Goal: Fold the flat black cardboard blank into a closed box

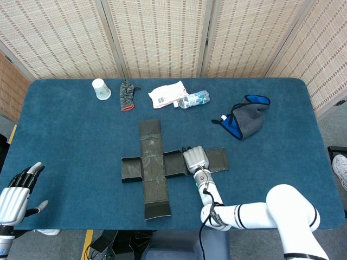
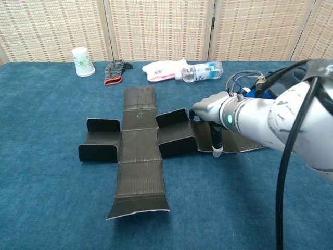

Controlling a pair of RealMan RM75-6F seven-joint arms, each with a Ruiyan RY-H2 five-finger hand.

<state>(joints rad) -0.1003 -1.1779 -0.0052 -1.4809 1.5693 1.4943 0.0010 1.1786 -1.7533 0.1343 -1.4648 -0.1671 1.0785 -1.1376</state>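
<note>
The black cardboard blank (image 1: pixel 154 165) lies cross-shaped in the middle of the blue table (image 1: pixel 65 135), its side flaps partly raised. In the chest view the blank (image 2: pixel 139 151) shows its right side panel standing up. My right hand (image 1: pixel 196 158) rests on the blank's right arm, fingers against the raised panel. In the chest view, the right hand (image 2: pixel 213 112) has its thumb pointing down to the cardboard edge, and nothing is gripped. Fingers spread and holding nothing, my left hand (image 1: pixel 15 195) hangs off the table's front left corner.
Along the far side lie a paper cup (image 1: pixel 101 89), a grey glove (image 1: pixel 127 95), a white packet (image 1: pixel 168 94) and a plastic bottle (image 1: pixel 194 99). A blue-lined grey cloth (image 1: pixel 246 120) sits to the right. Woven screens stand behind the table.
</note>
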